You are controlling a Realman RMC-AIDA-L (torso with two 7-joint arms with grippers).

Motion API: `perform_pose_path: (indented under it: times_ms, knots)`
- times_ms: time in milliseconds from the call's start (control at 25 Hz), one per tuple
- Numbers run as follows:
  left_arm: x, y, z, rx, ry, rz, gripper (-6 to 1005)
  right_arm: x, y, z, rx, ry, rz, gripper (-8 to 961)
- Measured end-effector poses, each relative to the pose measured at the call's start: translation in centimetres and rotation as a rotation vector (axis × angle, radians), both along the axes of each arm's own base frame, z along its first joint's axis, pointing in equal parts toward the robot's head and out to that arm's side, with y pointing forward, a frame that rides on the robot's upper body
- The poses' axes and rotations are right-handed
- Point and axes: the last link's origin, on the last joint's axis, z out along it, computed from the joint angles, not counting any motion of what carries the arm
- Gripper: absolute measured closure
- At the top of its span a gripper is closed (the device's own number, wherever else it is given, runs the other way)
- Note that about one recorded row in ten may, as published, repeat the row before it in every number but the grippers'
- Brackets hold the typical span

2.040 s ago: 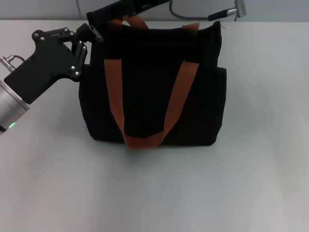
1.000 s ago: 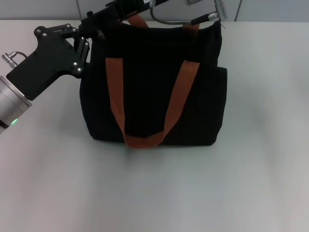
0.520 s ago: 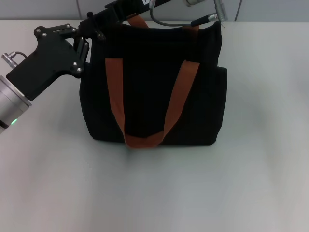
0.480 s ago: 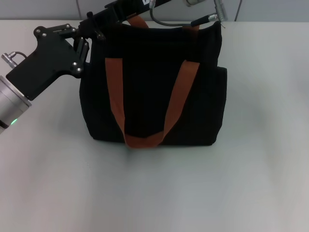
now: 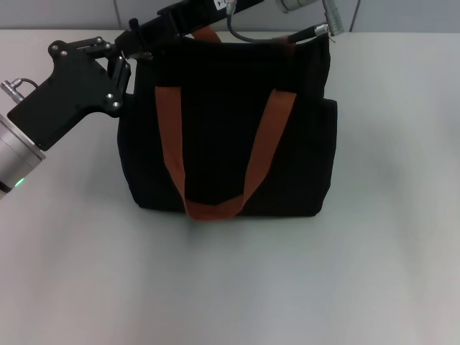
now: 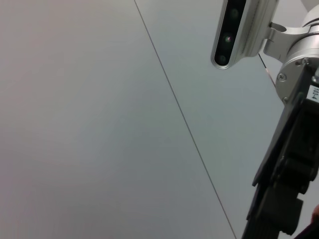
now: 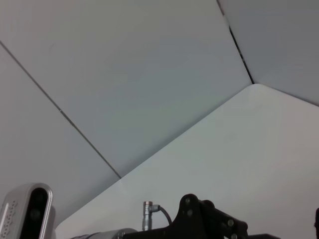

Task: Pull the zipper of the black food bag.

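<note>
Sitting upright near the table's (image 5: 402, 273) far edge, black food bag (image 5: 223, 126).
Contents hidden; both grippers, left (image 5: 121, 68) and right (image 5: 140, 44), at its far-left corner by the zipper (image 5: 146, 52); can't tell their grip. Wrist views show wall and the other arm.

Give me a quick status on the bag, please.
Left claw at black food bag's top left corner. Right claw reaching there from behind. Zipper hidden. Nothing obstructing.

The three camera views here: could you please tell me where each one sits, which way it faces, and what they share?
Head view: high, facing forward and down at the boxy black fabric food bag on the white table; left gripper at its top left corner, right gripper reaching over its top.
Left wrist view: faces the grey wall panels; shows the right arm's black gripper body.
Right wrist view: faces wall and table; shows the left gripper's black body.
Shared: both wrist views see the wall.
</note>
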Motion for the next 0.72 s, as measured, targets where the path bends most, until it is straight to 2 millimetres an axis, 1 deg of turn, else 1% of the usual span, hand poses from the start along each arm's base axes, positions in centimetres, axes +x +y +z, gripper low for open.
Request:
perform_pose_path:
  times_ms: [280, 400, 440, 480, 560, 640, 720]
  knots:
    - [-0.1, 0.0, 0.1, 0.006, -0.003, 0.007, 972, 0.4, -0.4, 0.1, -0.028, -0.002, 0.001, 613]
    - [-0.1, 0.0, 0.1, 0.006, -0.004, 0.007, 973, 0.8, -0.4, 0.5, -0.015, 0.002, 0.001, 613]
    - [-0.2, 0.0, 0.1, 0.007, -0.004, 0.008, 973, 1.2, -0.3, 1.0, 0.001, 0.007, -0.003, 613]
    - [-0.2, 0.0, 0.1, 0.007, -0.004, 0.008, 973, 1.2, -0.3, 1.0, 0.001, 0.007, -0.003, 613]
    - [-0.2, -0.1, 0.1, 0.007, -0.004, 0.009, 972, 1.7, -0.3, 1.6, 0.019, 0.018, -0.005, 613]
    - [-0.2, -0.1, 0.1, 0.006, -0.005, 0.01, 972, 2.5, -0.4, 2.6, 0.028, 0.05, -0.014, 614]
    - [-0.2, -0.1, 0.1, 0.006, -0.006, 0.01, 972, 2.7, -0.5, 2.8, 0.023, 0.055, -0.016, 614]
